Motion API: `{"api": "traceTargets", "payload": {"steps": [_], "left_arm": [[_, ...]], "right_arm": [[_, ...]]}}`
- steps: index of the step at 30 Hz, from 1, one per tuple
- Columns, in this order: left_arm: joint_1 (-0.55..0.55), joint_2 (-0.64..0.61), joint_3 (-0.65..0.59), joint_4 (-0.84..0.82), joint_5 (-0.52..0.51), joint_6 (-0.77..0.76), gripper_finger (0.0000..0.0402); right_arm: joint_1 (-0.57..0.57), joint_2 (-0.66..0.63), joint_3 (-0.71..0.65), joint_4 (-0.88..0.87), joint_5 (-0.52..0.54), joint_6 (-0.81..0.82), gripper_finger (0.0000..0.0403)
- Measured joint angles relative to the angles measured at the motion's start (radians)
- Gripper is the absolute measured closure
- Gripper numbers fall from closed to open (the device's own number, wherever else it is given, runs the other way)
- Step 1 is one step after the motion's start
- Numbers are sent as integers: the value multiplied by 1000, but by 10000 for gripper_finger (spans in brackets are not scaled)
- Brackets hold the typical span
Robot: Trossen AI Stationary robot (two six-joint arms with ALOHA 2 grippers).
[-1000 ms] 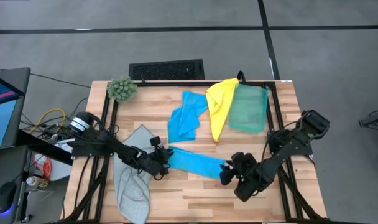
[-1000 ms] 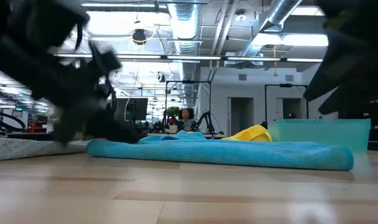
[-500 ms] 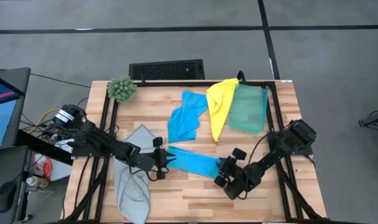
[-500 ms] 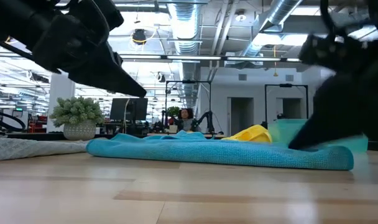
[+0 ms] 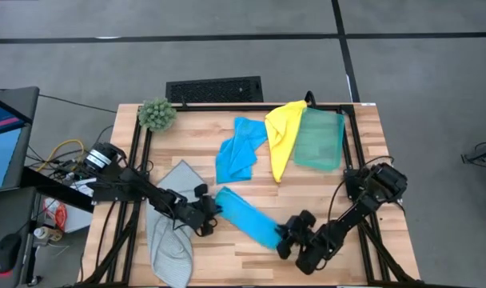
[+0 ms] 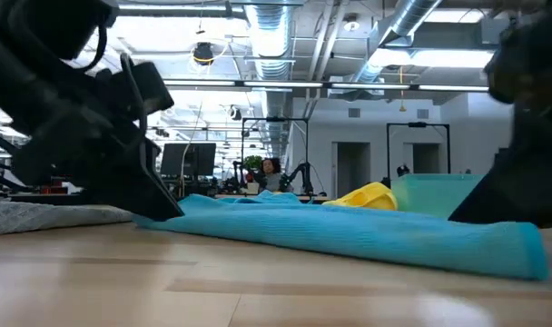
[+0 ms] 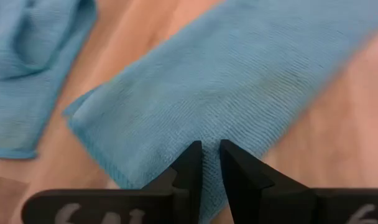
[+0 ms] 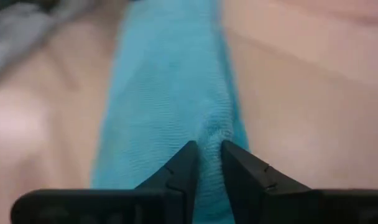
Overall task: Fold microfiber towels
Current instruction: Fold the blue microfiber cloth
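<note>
I saw the folded blue towel (image 5: 248, 217) lying slantwise on the table (image 5: 227, 256), just in front of the other blue towel (image 5: 237, 150). My left gripper (image 5: 208, 214) pinched its end nearest the grey towel (image 5: 169, 232), fingers (image 7: 190, 163) narrow on the cloth. My right gripper (image 5: 284, 238) pinched the opposite end, likewise narrow.

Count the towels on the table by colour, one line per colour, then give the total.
Blue towels: 2, one folded strip held at both ends, one crumpled behind it
Yellow towel: 1
Pale grey towel: 1
Total: 4
</note>
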Motion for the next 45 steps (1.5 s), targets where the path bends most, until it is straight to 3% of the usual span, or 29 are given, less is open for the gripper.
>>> {"api": "traceTargets", "payload": {"steps": [5,11,15,18,27,33,37,45], "left_arm": [[34,24,3,3,-46,75,349],[84,22,2,32,5,328,350],[111,22,1,70,72,502,350],[125,22,1,80,83,611,350],[138,25,28,68,68,685,350],[124,25,95,38,46,769,350],[103,25,143,-52,6,772,350],[51,25,183,-254,-93,594,350]], "right_arm": [[15,-3,25,167,54,-161,305],[13,-49,75,162,211,-503,305],[-72,-57,77,160,235,-714,305],[-175,-50,77,172,196,-837,305],[-428,-45,77,331,-79,-1187,305],[-522,31,79,465,-211,-1299,305],[-555,83,76,474,-232,-1301,305],[-565,145,82,412,-211,-1156,305]]}}
